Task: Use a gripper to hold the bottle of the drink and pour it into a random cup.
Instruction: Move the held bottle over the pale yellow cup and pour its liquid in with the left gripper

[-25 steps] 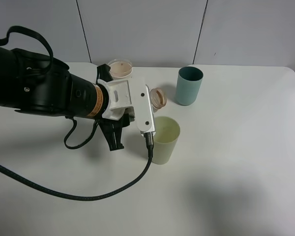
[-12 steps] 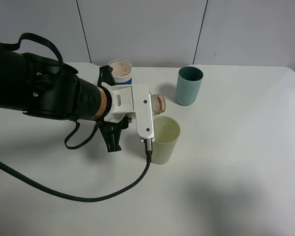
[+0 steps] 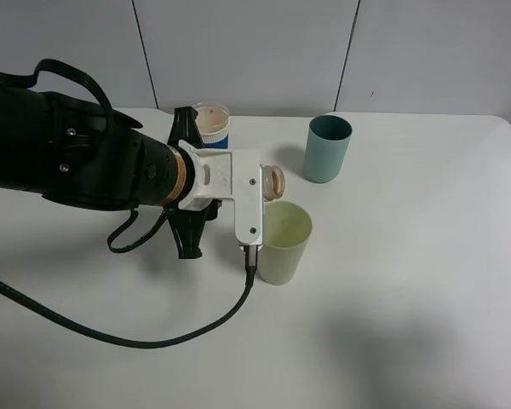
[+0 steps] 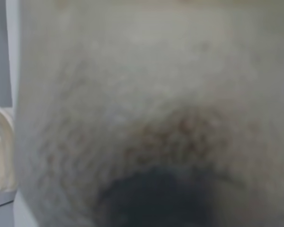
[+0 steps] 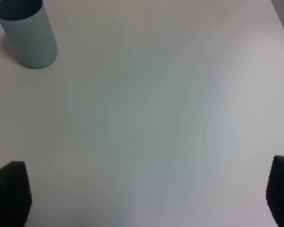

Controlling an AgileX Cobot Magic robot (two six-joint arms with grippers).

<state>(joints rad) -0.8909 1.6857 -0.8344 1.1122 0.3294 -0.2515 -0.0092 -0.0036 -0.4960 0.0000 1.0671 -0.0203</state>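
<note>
Just off 12 o'clock rim of pale yellow-green tapered plastic cup (image 3: 283, 243), small translucent tan-necked plastic bottle (image 3: 275, 181) lies tipped, clamped in bulky black left gripper (image 3: 249, 194). Light, squashy, likely slick: hold mid-body, gently. Idle right gripper (image 5: 142, 198) spread open, empty.

The black left hand (image 3: 250, 187), with its white jaw piece, clamps the bottle of the drink (image 3: 274, 181) tipped sideways, its tan mouth just above the upright pale yellow-green cup (image 3: 281, 247) on the desk (image 3: 409, 298).
</note>
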